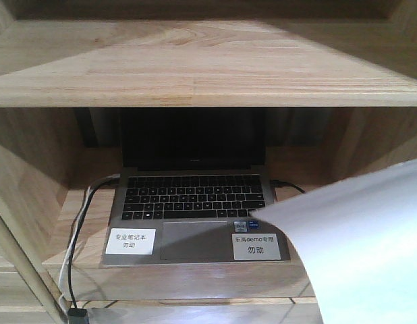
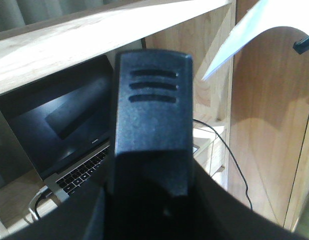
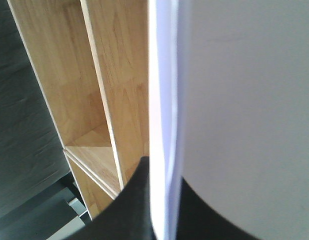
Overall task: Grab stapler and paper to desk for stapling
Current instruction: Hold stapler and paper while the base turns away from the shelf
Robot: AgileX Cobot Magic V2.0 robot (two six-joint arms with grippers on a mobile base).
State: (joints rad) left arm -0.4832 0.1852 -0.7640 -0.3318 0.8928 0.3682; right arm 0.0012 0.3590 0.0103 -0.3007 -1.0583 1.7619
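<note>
The stapler (image 2: 152, 125), black with three slots in its top, fills the middle of the left wrist view. My left gripper (image 2: 149, 205) is shut on its lower end. The white paper (image 3: 244, 100) stands edge-on in the right wrist view, pinched between the dark jaws of my right gripper (image 3: 164, 205). From the front the paper (image 1: 370, 250) hangs curved at the lower right, and neither gripper shows there. A corner of the paper (image 2: 249, 35) also shows at the top right of the left wrist view. The desk is out of view.
A light wooden shelf unit (image 1: 208, 74) faces me. An open laptop (image 1: 195, 209) with two white labels sits in its middle bay, with cables (image 1: 77, 236) running down the left. A shelf side panel (image 3: 119, 90) stands close beside the paper.
</note>
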